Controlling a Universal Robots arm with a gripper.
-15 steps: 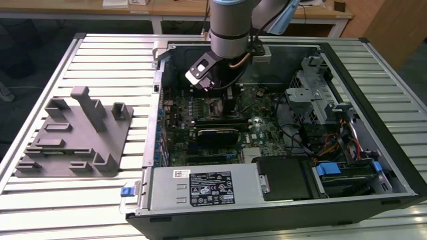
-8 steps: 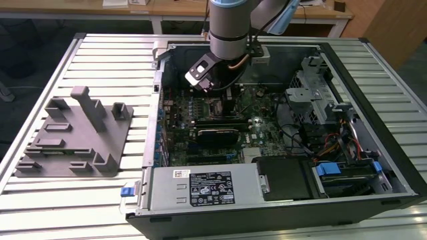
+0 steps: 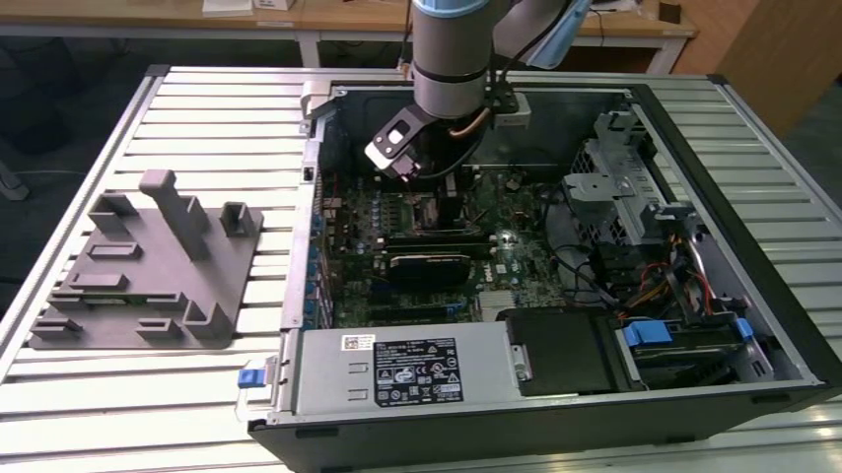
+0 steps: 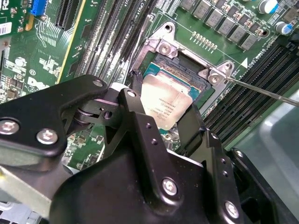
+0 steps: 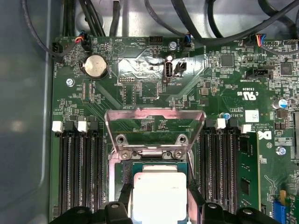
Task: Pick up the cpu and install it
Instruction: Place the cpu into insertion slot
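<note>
The gripper (image 4: 163,112) pinches the cpu (image 4: 167,100) by two opposite edges, jaws narrow, at the open socket (image 4: 161,49). Whether the chip is fully seated cannot be told. It looks light, stiff and fragile, best held by its rim only. Beyond, the raised load plate (image 5: 154,123) and the memory slots (image 5: 77,168) crowd the sides, so the free room inside the computer case (image 3: 526,434) is probably straight up.

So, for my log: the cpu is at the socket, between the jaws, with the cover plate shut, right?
No: the first wrist view shows the cover plate open; the cpu is at the socket, between the jaws.
</note>
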